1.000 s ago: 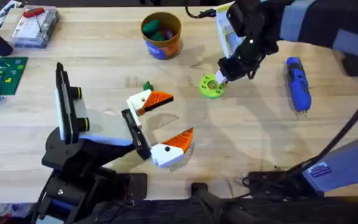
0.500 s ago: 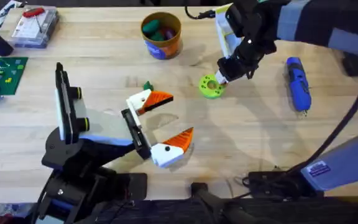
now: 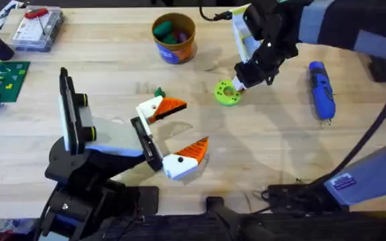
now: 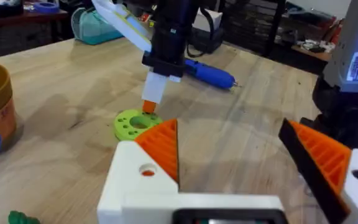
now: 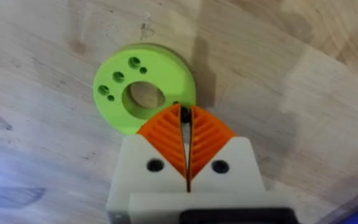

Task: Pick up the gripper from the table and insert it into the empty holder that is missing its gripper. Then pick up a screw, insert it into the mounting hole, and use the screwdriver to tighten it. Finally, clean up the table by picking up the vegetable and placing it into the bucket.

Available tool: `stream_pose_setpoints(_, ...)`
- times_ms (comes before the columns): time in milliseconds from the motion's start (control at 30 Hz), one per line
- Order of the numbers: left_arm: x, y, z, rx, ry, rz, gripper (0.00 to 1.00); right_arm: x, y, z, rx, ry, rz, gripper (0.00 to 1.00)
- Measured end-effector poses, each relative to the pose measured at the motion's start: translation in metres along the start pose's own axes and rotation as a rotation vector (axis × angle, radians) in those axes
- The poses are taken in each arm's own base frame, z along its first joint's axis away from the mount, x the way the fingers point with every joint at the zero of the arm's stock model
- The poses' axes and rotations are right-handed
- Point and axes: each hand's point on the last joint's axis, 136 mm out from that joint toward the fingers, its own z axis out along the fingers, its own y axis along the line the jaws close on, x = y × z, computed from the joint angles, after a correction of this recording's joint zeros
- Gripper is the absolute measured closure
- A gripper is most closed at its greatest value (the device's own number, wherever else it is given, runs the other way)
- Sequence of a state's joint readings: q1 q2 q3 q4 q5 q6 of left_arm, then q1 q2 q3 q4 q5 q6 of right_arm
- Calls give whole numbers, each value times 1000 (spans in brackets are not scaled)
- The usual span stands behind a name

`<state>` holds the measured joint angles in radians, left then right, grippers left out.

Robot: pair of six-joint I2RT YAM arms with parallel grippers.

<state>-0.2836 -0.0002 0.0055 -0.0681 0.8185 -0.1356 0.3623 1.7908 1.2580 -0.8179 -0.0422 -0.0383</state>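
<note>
The right claw (image 3: 238, 83) hangs tip-down over the lime-green ring disc (image 3: 228, 93), its orange pads pressed nearly together with something small and dark, most likely a screw (image 5: 182, 114), pinched between them at the disc's edge. In the right wrist view the tips sit at the disc's rim at about 5 o'clock from the central hole; judging by that pose, the arm is picking a screw up out of the disc, though which mounting hole it is for cannot be told. The left claw (image 3: 179, 127) is held well above the counter (image 3: 273, 147) at about 8 o'clock from the disc, its pads spread wide and holding nothing, probably parked clear so the right arm can work. Just beside it, toward 11 o'clock, sits a small green vegetable piece (image 3: 158, 92), not yet picked up. The bucket (image 3: 173, 37) stands at the far side of the counter at 11 o'clock from the disc, already holding a few coloured pieces. The screwdriver (image 3: 321, 89) lies flat at 3 o'clock from the disc, tip toward the near edge, within easy reach of the right arm for tightening.
</note>
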Motion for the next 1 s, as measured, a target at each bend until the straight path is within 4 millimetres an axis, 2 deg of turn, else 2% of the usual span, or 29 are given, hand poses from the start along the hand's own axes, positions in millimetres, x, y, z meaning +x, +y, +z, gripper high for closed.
stream_pose_setpoints(133, 0, 0, 0, 0, 0, 0, 14, 8, 1, -3, -2, 35, 3, 998)
stream_pose_setpoints(233, 0, 0, 0, 0, 0, 0, 14, 11, 2, -14, -2, 40, 3, 998)
stream_pose_setpoints(433, 0, 0, 0, 0, 0, 0, 14, -3, 4, -55, 2, -51, -4, 998)
stream_pose_setpoints(467, 0, 0, 0, 0, 0, 0, 15, -5, 6, -81, 4, -104, -9, 998)
stream_pose_setpoints(833, 0, 0, 0, 0, 0, 0, 14, 0, 11, -146, 11, -186, -53, 998)
stream_pose_setpoints(1000, 0, 0, 0, 0, 0, 0, 14, 4, 17, -166, 13, -188, -107, 998)
